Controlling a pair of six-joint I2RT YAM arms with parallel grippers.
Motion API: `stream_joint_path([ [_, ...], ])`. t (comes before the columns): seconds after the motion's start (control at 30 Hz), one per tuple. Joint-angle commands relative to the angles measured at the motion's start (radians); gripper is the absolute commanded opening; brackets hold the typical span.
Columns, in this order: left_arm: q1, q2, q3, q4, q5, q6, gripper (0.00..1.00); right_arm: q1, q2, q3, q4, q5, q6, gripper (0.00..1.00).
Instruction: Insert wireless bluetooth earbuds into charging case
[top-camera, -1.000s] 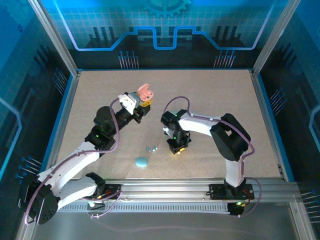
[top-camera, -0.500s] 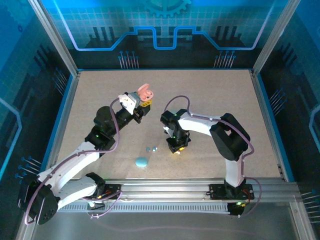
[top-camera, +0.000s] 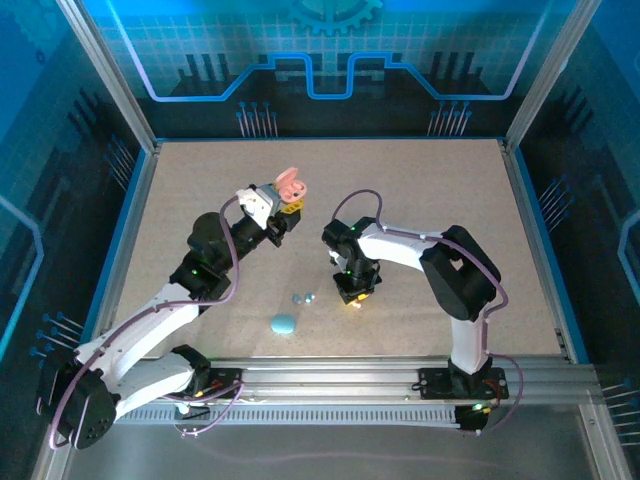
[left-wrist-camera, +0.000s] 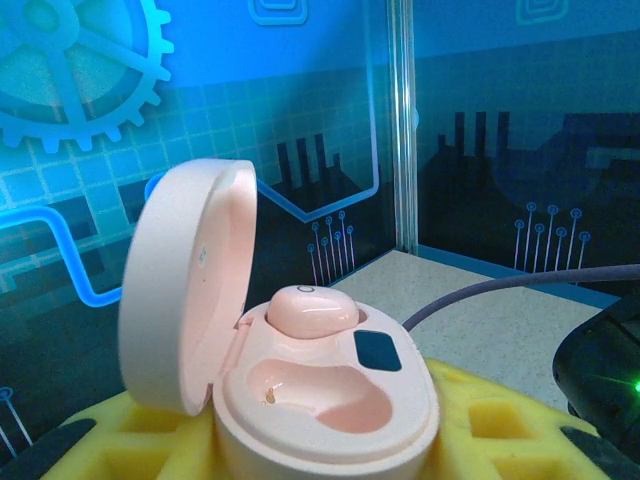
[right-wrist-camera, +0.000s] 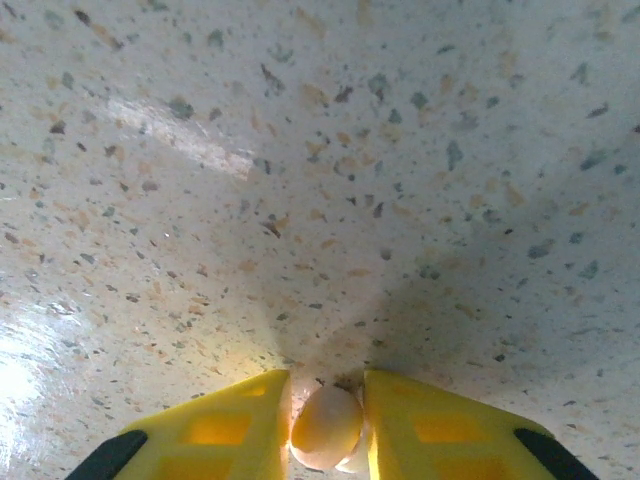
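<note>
Clearance and direction decide the coming carry. In the overhead view the right claw (top-camera: 352, 290) is down on the counter (top-camera: 440, 190), and the open pink case (top-camera: 291, 183) lies toward its 11 o'clock, held up off the counter in the closed left claw (top-camera: 288, 206).

The right wrist view shows the yellow fingers (right-wrist-camera: 230, 425) pressed against both sides of a pink earbud (right-wrist-camera: 325, 425). We judge it clamped, with its longer axis running roughly 12 to 6 between them.

In the left wrist view one seated earbud (left-wrist-camera: 310, 310) already fills the far well. The empty well (left-wrist-camera: 315, 390) lies nearer the camera, its length running about 9 to 3. The lid (left-wrist-camera: 185, 280) stands open at the case's 9 o'clock, so we would come in from the 3 o'clock side.

Two teal-grey earbuds (top-camera: 303, 297) lie near the right claw at its 9 o'clock, and a blue case (top-camera: 284, 324) at 8 o'clock, so we would lift before crossing.
</note>
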Motion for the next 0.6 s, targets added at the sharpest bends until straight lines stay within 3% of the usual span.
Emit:
stream_joint_path([
  [0.0,0.006,-0.004,-0.010,0.039,0.013,-0.016,0.31,-0.007,0.022,-0.002,-0.032,-0.003,0.012,0.29],
  [0.57,0.006,0.003,-0.002,0.037,0.020,-0.020,0.31,0.008,0.015,-0.001,-0.049,0.005,0.032,0.27],
])
